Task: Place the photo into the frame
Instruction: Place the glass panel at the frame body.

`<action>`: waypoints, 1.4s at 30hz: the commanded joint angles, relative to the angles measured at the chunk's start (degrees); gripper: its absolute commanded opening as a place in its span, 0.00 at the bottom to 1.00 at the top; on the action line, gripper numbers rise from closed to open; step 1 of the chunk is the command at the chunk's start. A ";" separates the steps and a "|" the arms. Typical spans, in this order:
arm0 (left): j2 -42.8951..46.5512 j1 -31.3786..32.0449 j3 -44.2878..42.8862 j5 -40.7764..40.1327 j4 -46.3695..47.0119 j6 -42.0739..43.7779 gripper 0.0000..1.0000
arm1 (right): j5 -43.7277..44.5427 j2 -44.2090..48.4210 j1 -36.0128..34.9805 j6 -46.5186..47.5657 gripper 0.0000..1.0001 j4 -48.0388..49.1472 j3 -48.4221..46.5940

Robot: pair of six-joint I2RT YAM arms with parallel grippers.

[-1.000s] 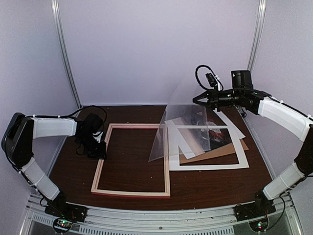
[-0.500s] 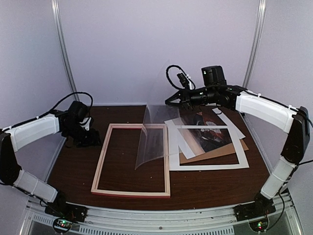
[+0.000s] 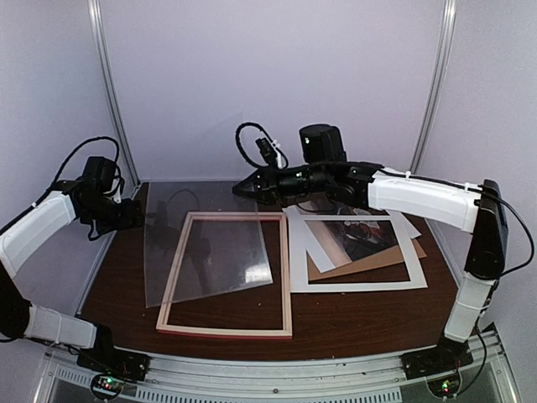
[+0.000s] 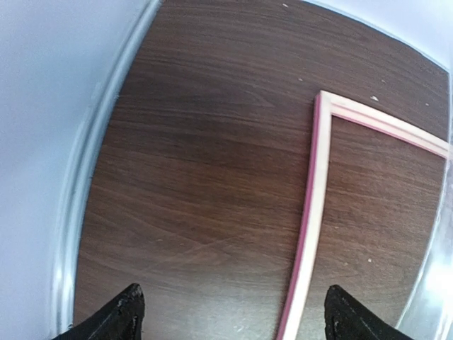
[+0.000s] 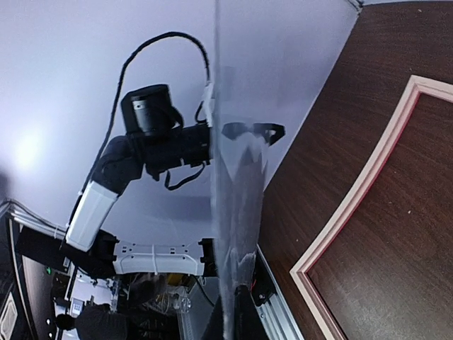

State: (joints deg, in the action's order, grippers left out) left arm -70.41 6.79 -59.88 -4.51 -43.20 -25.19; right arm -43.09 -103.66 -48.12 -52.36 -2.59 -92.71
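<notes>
currently, right hand (image 3: 242, 188) grips clear sheet (image 3: 210, 248) over frame (image 3: 226, 329).

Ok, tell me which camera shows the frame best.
Top external: the whole frame lies flat in view, all four bars. Left wrist catches only one corner and a side bar; right wrist only two corners and the bar between them.
</notes>
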 commanded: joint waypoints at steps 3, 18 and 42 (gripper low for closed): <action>2.50 -0.40 -1.26 -6.45 -1.54 1.61 0.88 | 8.41 -3.73 0.80 -10.79 0.00 11.06 12.65; 0.40 -0.37 1.95 -0.19 0.00 1.46 0.95 | 10.07 -10.66 1.02 -17.53 0.00 19.12 25.55; -11.28 8.24 8.53 8.38 9.87 -2.53 0.98 | 11.62 -11.64 0.96 -13.21 0.00 14.93 23.58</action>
State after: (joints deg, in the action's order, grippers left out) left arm -79.77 14.39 -52.66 0.54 -37.26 -26.02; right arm -33.08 -115.61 -46.89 -67.07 12.62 -67.18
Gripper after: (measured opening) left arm 0.977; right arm 0.007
